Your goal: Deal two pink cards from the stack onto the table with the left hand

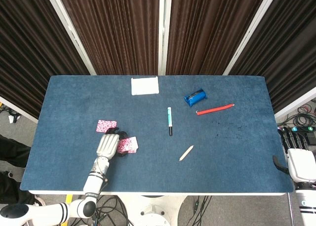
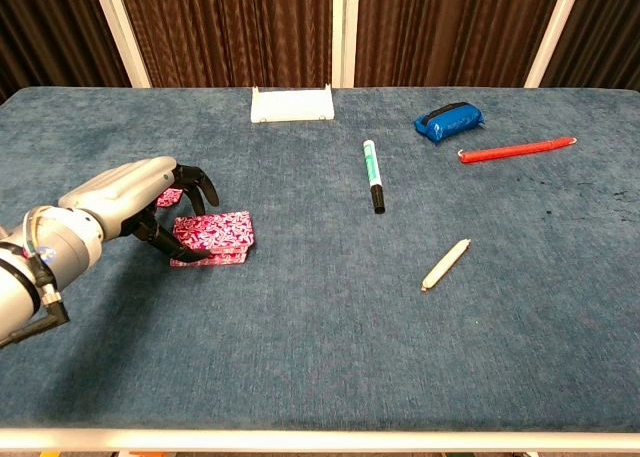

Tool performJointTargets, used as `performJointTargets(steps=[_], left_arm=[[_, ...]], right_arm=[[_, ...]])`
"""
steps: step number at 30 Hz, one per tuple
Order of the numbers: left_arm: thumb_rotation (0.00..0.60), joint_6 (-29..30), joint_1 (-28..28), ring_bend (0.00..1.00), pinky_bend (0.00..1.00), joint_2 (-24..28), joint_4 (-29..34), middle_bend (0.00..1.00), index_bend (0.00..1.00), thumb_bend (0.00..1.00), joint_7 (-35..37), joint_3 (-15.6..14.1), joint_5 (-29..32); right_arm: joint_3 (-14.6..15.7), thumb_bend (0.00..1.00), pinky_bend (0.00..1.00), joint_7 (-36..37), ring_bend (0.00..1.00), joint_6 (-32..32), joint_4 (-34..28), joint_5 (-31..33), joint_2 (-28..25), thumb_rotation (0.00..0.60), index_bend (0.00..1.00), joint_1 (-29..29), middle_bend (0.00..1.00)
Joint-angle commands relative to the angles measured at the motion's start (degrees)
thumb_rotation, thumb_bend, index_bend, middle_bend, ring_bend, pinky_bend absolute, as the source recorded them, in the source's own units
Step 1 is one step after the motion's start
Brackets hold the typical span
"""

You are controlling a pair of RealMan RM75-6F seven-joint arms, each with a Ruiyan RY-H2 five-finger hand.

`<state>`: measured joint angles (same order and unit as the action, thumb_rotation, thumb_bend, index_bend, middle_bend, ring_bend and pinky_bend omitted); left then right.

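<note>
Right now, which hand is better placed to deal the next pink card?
Left. The left hand is already on the pink stack, its fingertips touching the near cards. The right hand sits off the table's far right edge, nowhere near the cards.

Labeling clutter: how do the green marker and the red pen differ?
The green marker is thicker, white-bodied with green and a black cap, lying near-far mid-table. The red pen is slimmer, all red, lying nearly crosswise further right and back. Both lie flat, untouched.
</note>
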<state>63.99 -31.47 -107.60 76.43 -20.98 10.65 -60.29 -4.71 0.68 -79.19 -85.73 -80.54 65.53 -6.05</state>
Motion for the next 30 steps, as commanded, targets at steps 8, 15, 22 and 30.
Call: performJointTargets(steps=[8, 15, 22, 30], left_arm=[[0.600, 0.16, 0.76, 0.15, 0.14, 0.06, -0.52, 0.47, 0.37, 0.30, 3.52, 0.17, -1.40], [0.600, 0.69, 1.38, 0.15, 0.14, 0.21, -0.82, 0.47, 0.39, 0.31, 6.65, 0.38, -2.91], [0.600, 2.45, 2.88, 0.16, 0.14, 2.59, 0.10, 0.48, 0.39, 0.30, 8.73, 0.06, -4.75], [0.600, 5.43, 7.05, 0.16, 0.14, 8.20, 1.79, 0.48, 0.40, 0.30, 11.45, -1.73, -5.98]], right_arm=[[0.01, 0.29, 0.00, -0.36, 0.00, 0.20, 0.01, 0.22, 0.10, 0.600, 0.00, -0.04, 0.00], [-0.04, 0.29, 0.00, -0.94, 0.00, 0.26, -0.35, 0.34, 0.02, 0.600, 0.00, -0.11, 0.00], [-0.11, 0.29, 0.00, -2.01, 0.00, 0.11, -1.23, 0.34, -0.20, 0.600, 0.00, -0.19, 0.00], [-0.05, 0.29, 0.00, -3.25, 0.00, 0.41, -1.90, 0.45, 0.07, 0.600, 0.00, -0.43, 0.00]])
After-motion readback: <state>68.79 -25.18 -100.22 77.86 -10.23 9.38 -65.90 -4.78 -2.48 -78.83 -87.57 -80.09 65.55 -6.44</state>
